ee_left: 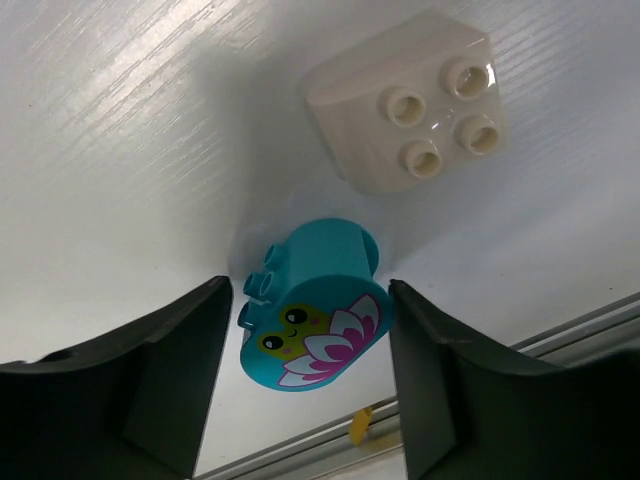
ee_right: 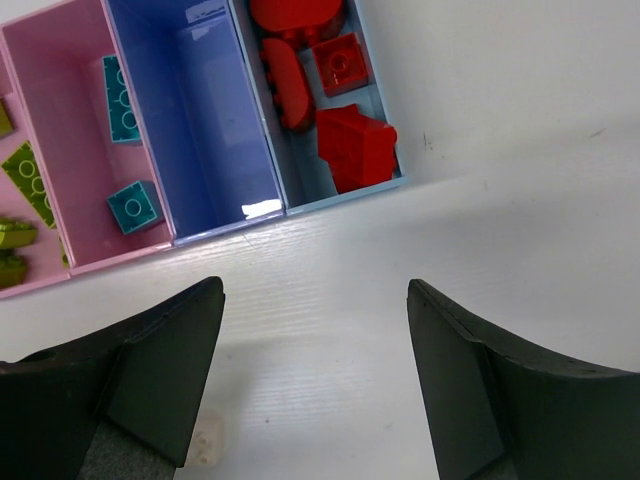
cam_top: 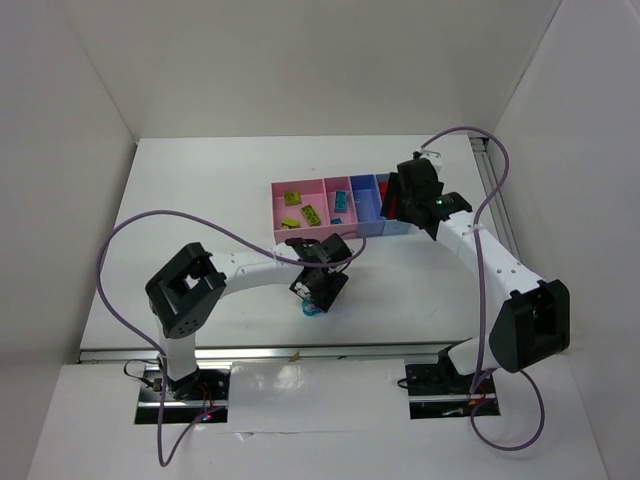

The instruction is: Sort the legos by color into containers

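I'm holding my left gripper (ee_left: 308,335) open astride the teal brick (ee_left: 312,300), gripping nothing; I'm aiming to close squarely across it, seemingly clear of the cream brick (ee_left: 405,100).

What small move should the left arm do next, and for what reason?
Probably close the left fingers on the teal brick. It lies on the table between them, and they stand open on either side of it. The cream brick sits apart, so it should not be caught.
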Robot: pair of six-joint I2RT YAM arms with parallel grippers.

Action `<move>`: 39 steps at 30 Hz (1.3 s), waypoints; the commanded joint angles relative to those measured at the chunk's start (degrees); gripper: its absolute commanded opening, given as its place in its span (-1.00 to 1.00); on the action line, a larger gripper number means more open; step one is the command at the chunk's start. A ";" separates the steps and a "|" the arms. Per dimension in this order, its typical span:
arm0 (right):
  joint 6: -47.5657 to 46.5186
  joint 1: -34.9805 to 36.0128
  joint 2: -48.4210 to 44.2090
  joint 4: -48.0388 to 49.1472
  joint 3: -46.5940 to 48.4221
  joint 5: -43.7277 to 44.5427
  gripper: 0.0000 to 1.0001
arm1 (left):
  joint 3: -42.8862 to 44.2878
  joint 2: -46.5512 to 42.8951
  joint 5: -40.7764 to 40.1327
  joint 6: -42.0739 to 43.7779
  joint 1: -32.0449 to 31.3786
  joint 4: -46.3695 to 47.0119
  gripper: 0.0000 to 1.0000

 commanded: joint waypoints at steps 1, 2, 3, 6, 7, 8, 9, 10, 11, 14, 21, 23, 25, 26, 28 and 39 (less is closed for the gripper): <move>1.00 -0.41 1.11 -0.44 3.07 -0.42 0.62 | -0.18 0.97 -1.11 0.40 -0.75 0.86 0.44; 1.00 -0.41 1.64 -0.44 3.07 -0.42 0.62 | -0.18 0.97 -1.11 0.40 -0.75 0.86 0.38; 1.00 -0.41 1.64 -0.44 3.59 -0.42 0.62 | -0.18 0.97 -1.11 0.40 -0.75 0.86 0.28; 1.00 -0.41 2.17 -0.44 3.60 -0.94 0.62 | 0.34 0.36 -2.42 -0.12 -0.75 0.07 0.04; 1.00 -0.41 2.17 0.08 3.60 -0.94 0.62 | 0.34 0.35 -2.43 -0.12 -0.75 -0.89 -0.21; 1.00 -0.41 2.17 0.09 3.60 -0.94 0.62 | 1.04 -0.26 -2.43 -0.12 -0.75 -1.42 -0.27; 1.00 -0.41 2.17 0.09 4.12 -0.94 0.62 | 1.83 -0.26 -2.43 -0.12 -0.75 -2.56 -0.36; 1.00 -0.41 2.17 0.09 4.12 -0.94 0.62 | 2.36 -1.05 -2.43 -0.12 -0.75 -3.09 -0.45; 1.00 -0.41 2.17 0.09 4.12 -0.94 0.62 | 2.36 -1.92 -2.43 -0.65 -0.75 -3.70 -0.47; 1.00 -0.41 1.56 0.09 4.12 -0.94 0.59 | 5.43 -3.42 -2.43 -1.17 -0.75 -6.51 -0.47; 1.00 -3.83 -1.86 -0.44 4.74 -0.94 0.59 | 18.69 -3.87 -1.29 -2.32 5.82 -13.01 -0.49; 1.00 -4.71 -2.74 -0.44 4.21 -0.94 0.59 | 25.61 -1.24 -1.29 -3.11 7.41 -13.55 -0.49; 1.00 -5.85 -3.37 -0.44 2.90 -1.55 0.59 | 30.03 1.31 -1.29 -4.16 10.22 -14.08 -0.53; 1.00 -5.86 -3.89 -0.44 2.89 -1.56 0.59 | 34.40 4.19 0.37 -5.39 11.19 -14.08 -0.56; 1.00 -6.39 -3.89 -0.44 2.28 -2.26 0.59 | 38.21 6.93 1.00 -6.01 13.21 -14.08 -0.56; 1.00 -4.54 -3.89 -2.99 -0.71 -5.25 0.59 | 59.48 24.94 5.04 -8.64 17.87 -9.78 -0.53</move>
